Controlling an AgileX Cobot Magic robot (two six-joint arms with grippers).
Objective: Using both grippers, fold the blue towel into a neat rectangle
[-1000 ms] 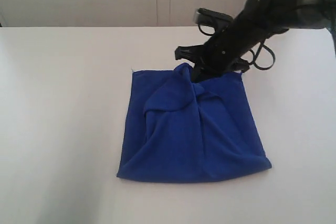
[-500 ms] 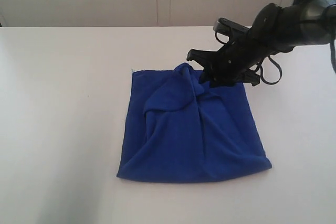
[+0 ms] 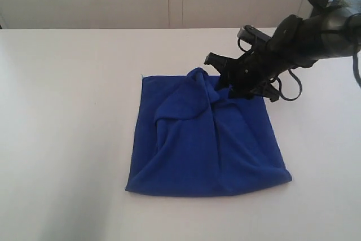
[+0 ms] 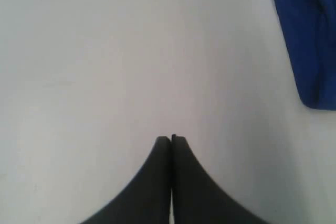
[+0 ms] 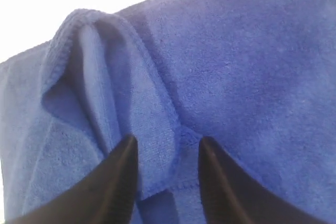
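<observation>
The white table (image 3: 67, 139) is mostly bare. On it, a little right of the middle, the blue towel (image 3: 208, 145) lies folded into a rough square, its edges about in line with the table's. It is too close to square to tell the long axis. A crease runs from the middle of the far edge toward the near edge, and the cloth humps up at the far end. The right arm (image 3: 316, 26) reaches in from the far right. The right gripper (image 5: 165, 142) stands at that hump with its fingers partly apart astride a raised fold, not clamped on it. The left gripper (image 4: 171, 139) has its fingers pressed together, holding nothing, over bare table beside a towel corner. A pale thread (image 3: 142, 75) sticks out at the far left corner.
</observation>
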